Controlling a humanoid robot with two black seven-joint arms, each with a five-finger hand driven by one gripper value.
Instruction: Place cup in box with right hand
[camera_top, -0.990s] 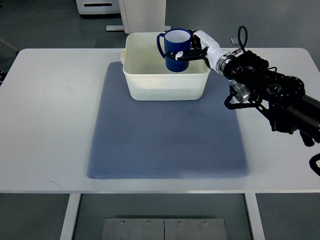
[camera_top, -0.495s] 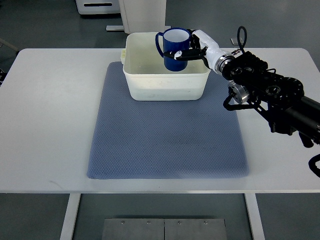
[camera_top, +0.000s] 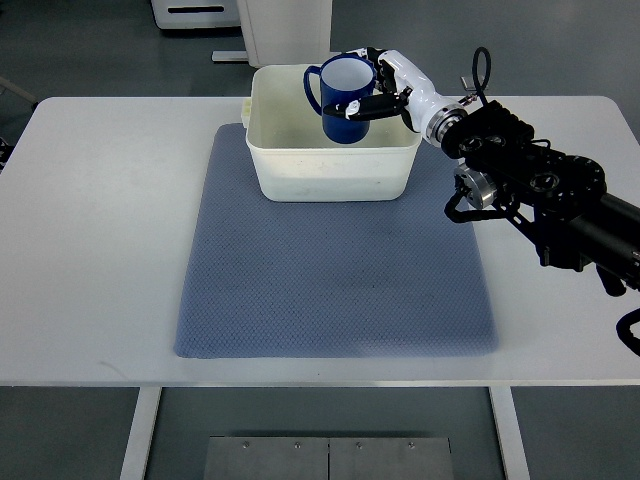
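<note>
A white table filled most of the view, with grey floor showing beyond its far edge and below its near edge. On the table lay a blue-grey textured mat, running from near the table's near edge up to and under a white box that sat at the far middle of the table. The box was a rectangular open tub with rounded corners and a small tab on its far left corner; its inside looked bare apart from what was held over it.

The right arm, black and jointed with loose cable loops, came in from the right edge and reached left and far across the table's right side, ending in a white-shelled right hand at the box's far right corner. Its fingers were closed around a dark blue cup, one dark finger lying across the cup's near side and others wrapping its far right side. The cup was upright with its white inside showing, its handle pointing left, and it was held over about the middle of the box, its lower part dropping below the box's rim line. Whether its base touched the box floor could not be told.
</note>
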